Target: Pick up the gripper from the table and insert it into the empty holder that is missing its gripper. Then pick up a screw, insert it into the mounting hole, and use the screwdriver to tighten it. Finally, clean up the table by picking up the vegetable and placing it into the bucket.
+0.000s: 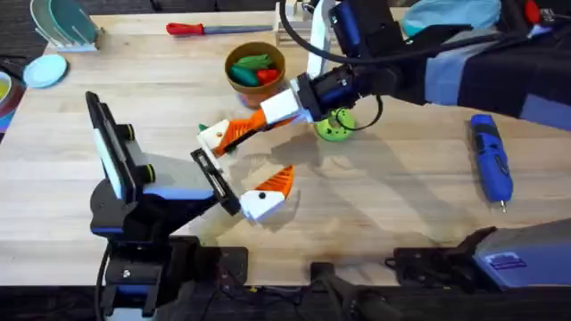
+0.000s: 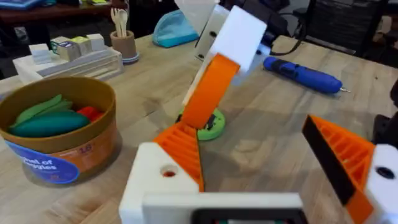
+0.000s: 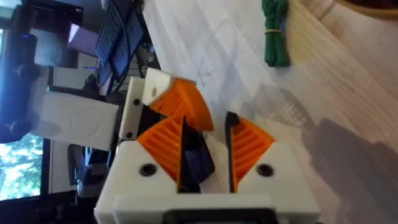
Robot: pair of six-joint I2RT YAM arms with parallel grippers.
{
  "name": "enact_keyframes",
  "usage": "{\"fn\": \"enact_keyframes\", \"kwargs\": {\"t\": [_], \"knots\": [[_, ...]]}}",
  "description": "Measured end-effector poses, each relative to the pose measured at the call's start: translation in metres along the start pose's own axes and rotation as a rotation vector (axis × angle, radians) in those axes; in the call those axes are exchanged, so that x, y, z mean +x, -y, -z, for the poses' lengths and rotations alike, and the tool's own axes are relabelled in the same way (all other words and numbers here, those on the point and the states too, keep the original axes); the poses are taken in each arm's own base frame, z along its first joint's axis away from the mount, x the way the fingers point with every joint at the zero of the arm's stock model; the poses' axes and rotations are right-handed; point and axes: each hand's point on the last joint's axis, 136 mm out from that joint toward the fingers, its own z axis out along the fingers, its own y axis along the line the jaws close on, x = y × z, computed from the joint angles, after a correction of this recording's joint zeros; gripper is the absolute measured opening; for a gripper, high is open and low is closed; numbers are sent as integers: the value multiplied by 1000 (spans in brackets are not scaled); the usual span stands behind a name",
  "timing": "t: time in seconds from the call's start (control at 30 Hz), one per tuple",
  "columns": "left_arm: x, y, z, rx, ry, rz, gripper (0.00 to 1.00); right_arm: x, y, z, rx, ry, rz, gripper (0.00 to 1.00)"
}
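The orange ribbed gripper point(image 2: 184, 148) sits in the white holder point(image 2: 155, 180) on one side of my left gripper point(image 1: 245, 160), and orange shows through the mounting hole. My left gripper is open, its other orange finger point(image 2: 341, 155) far apart. My right gripper point(image 1: 243, 131) reaches down from the upper right and is open near the gripper's point(image 3: 184, 102) tip. The dark-green vegetable point(image 3: 274, 31) lies on the table point(image 1: 401, 205) just beyond the holder. The blue screwdriver point(image 1: 491, 160) lies at the right. The brown-orange bucket point(image 1: 254, 69) stands at the back, holding green and red toy vegetables.
A flat green disc point(image 1: 335, 126) lies under the right arm. A red-handled tool point(image 1: 201, 28) lies at the far edge. A dish rack point(image 1: 62, 22) and a blue plate point(image 1: 45, 69) sit at the back left. A white tray point(image 2: 68, 62) and a cup of utensils point(image 2: 123, 40) stand behind the bucket.
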Motion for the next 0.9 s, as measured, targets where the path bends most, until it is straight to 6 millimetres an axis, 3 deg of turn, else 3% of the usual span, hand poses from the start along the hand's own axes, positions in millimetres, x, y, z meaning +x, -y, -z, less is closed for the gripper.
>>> {"fn": "enact_keyframes", "kwargs": {"t": [0.17, 0.4, 0.9], "knots": [[0, 0, 0, -1, 0, 1, 993, 1, -4, -1, -15, -6, 0, 158], [0, -1, 0, -4, 0, 4, 993, 2, -4, -2, -16, -8, 2, 25], [0, -3, 0, -19, 1, 4, 992, -1, -6, -5, -10, 1, 23, 49]]}}
